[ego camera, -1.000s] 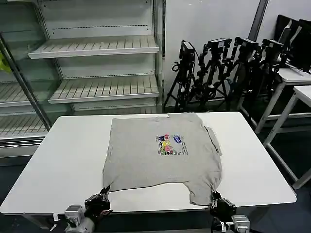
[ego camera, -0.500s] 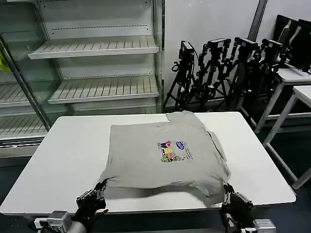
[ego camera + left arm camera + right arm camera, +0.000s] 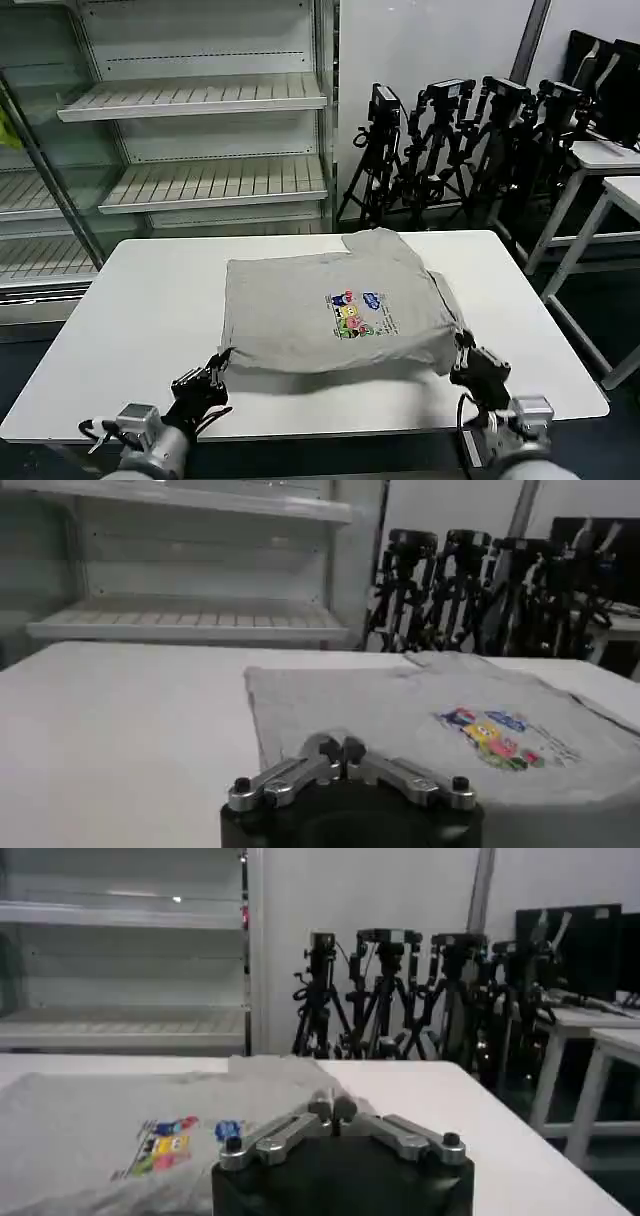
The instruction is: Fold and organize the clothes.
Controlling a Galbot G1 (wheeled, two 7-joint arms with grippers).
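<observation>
1. The light grey soft cotton T-shirt with a small multicolour chest print (image 3: 335, 305) lies on the white bench (image 3: 130, 310) at the centre of the head view, its near hem lifted.
2. The left gripper (image 3: 212, 368), lower left, has its fingers clenched on the near-left hem corner.
3. The right gripper (image 3: 463, 352), lower right, appears to pinch the near-right corner likewise.
4. Risk: uneven lifting could skew the fold, or thin fabric could slip from either pinch.

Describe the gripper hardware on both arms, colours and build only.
Both match: the left gripper and right gripper have bare silver metal fingers with black bolt heads, on a rounded black body. In the head view, silver-grey wrist blocks sit behind them, with thin black cables by the left one.
</observation>
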